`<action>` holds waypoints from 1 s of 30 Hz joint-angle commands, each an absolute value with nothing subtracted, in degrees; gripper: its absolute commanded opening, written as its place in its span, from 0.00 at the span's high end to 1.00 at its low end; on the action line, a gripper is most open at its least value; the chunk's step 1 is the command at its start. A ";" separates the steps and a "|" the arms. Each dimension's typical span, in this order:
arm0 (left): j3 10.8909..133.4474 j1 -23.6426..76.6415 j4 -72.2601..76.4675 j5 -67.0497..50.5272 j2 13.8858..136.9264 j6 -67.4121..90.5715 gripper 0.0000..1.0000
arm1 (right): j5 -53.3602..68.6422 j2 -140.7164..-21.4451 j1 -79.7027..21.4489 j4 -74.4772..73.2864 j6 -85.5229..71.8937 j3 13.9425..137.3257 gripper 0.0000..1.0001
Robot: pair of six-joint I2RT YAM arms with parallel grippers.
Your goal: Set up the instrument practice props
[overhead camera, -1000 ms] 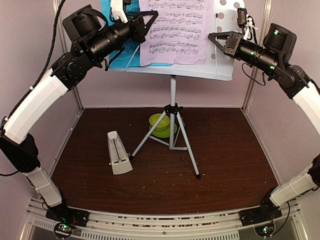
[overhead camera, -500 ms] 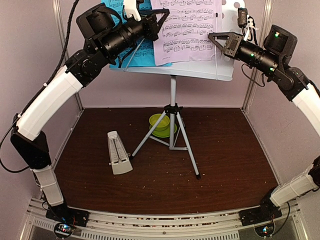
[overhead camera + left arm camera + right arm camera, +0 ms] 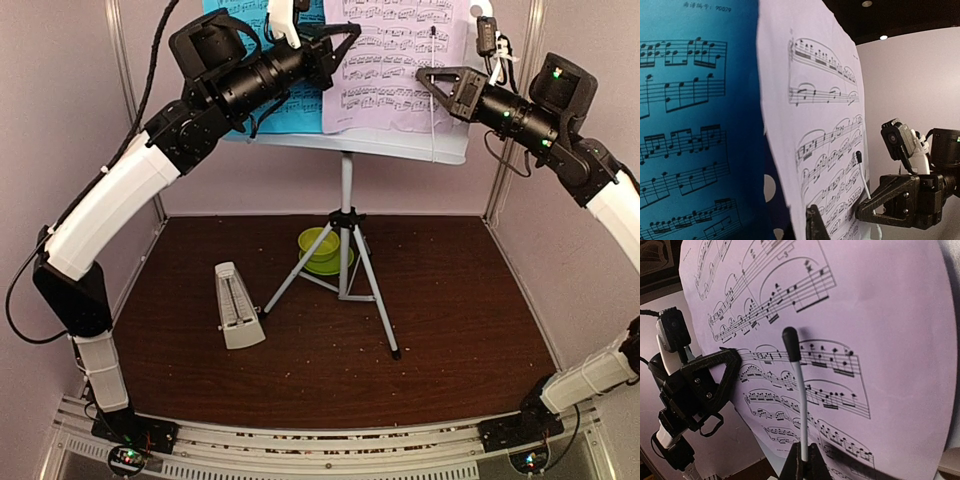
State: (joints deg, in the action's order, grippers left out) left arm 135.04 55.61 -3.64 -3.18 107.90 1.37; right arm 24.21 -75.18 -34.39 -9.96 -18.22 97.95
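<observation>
We see the pale perforated music stand on its silver tripod (image 3: 345, 262) planted near the middle of the dark brown table (image 3: 470, 330), a little toward the far edge, with its desk raised high above the surface. The blue music sheet (image 3: 300, 100) lies against the left part of the desk, partly hidden behind the left arm. The pale pink music sheet (image 3: 400, 60) covers the right part, and its left edge overlaps the blue one in front. The left gripper (image 3: 345, 38) is up at that left edge with its jaws pinched narrow on the paper. In the left wrist view the pink edge runs straight down into the fingers. The right gripper (image 3: 427, 76) reaches in from the right side, jaws closed tight on a thin white rod with a black tip (image 3: 801, 405). The rod stands upright just in front of the pink sheet and casts a shadow on it; we cannot tell whether it touches the paper. Down on the table, the cream pyramid-shaped metronome (image 3: 237, 308) sits left of the middle, right beside the tripod's left foot; we cannot tell whether it stands or lies. A lime-green bowl on a matching saucer (image 3: 320, 246) rests between the tripod legs, toward the far edge.
</observation>
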 commanded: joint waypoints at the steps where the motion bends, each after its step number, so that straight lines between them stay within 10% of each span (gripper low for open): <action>1: 137.97 55.90 -2.61 -6.44 109.57 0.00 1.00 | 26.75 -73.66 -35.42 -5.94 -16.82 97.09 1.00; 26: 138.89 56.51 -4.21 -9.03 111.44 -2.27 0.94 | 26.76 -72.80 -35.86 -5.38 -16.44 95.34 1.00; 30: 138.96 56.51 -4.18 -9.07 111.36 -2.59 0.84 | 26.33 -72.69 -35.86 -4.91 -17.39 94.80 0.82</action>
State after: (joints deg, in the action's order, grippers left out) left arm 137.49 56.31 -5.72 -9.04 111.68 -1.69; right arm 25.30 -74.11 -34.83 -7.64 -16.86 95.59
